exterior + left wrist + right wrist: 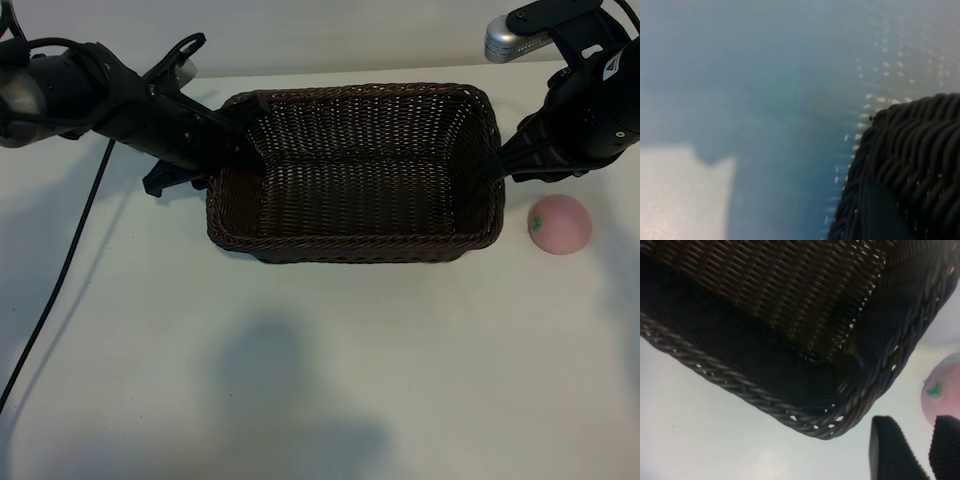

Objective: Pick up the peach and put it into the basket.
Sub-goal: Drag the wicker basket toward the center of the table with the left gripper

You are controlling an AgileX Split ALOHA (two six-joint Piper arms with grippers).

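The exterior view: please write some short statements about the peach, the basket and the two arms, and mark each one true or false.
1. The small round pale-pink peach lies inside the basket. False: it lies on the table, outside the basket's right end.
2. The large dark-brown woven wicker basket has nothing in it. True.
3. The left gripper is at the basket's left end. True.
4. The right gripper holds the peach. False: its fingers hold nothing; the peach lies beside them.
5. The peach bears a green leaf mark. True.
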